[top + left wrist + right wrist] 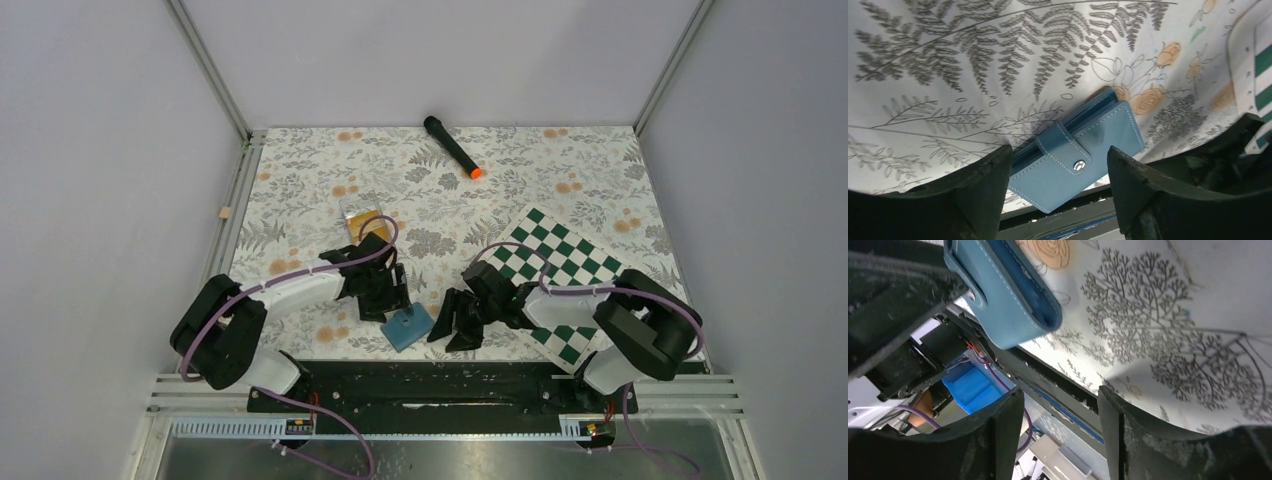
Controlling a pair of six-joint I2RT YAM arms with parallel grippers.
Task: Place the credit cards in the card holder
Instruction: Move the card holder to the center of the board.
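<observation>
The blue card holder (pixel 408 326) lies closed on the floral cloth near the front edge, between my two grippers. In the left wrist view it (pixel 1078 150) shows its snap tab fastened. My left gripper (pixel 385 300) hovers just over its left side, open and empty (pixel 1058 170), with the holder showing in the gap between the fingers. My right gripper (pixel 450 325) is open and empty just to the holder's right; the right wrist view shows the holder's edge (pixel 1003 295) off to the upper left of the fingers. The orange-yellow credit cards (pixel 365 222) lie in a clear tray behind the left gripper, partly hidden.
A green-and-white chessboard (pixel 560 280) lies at the right, under the right arm, and shows at the left wrist view's right edge (pixel 1258 65). A black microphone with an orange tip (pixel 452 147) lies at the back. The table's front rail (pixel 450 375) is just below the holder.
</observation>
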